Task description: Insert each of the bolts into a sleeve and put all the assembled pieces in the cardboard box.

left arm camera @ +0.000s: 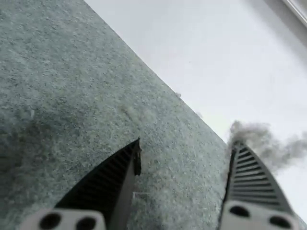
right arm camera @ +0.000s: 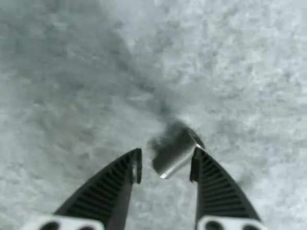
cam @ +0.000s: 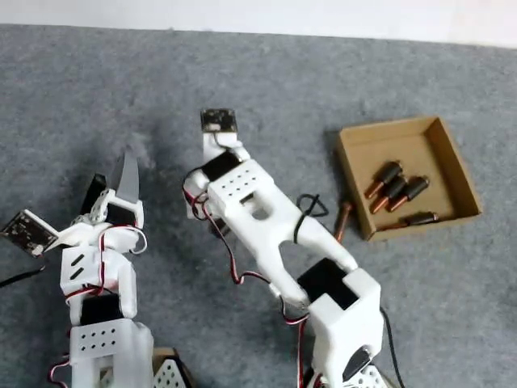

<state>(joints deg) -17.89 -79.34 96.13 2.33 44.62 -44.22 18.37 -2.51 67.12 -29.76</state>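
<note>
Currently: right gripper (right arm camera: 166, 152) jaws spread around the sleeve (right arm camera: 175, 153), not pinching; left gripper (left arm camera: 186, 143) spread, empty. Risk: sleeve sits off-centre, so closing may roll it across the mat (right arm camera: 72, 72).

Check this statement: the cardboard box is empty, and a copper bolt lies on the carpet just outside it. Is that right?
Not empty: the high view shows several assembled pieces inside the cardboard box. The copper bolt does lie just outside it.
</note>
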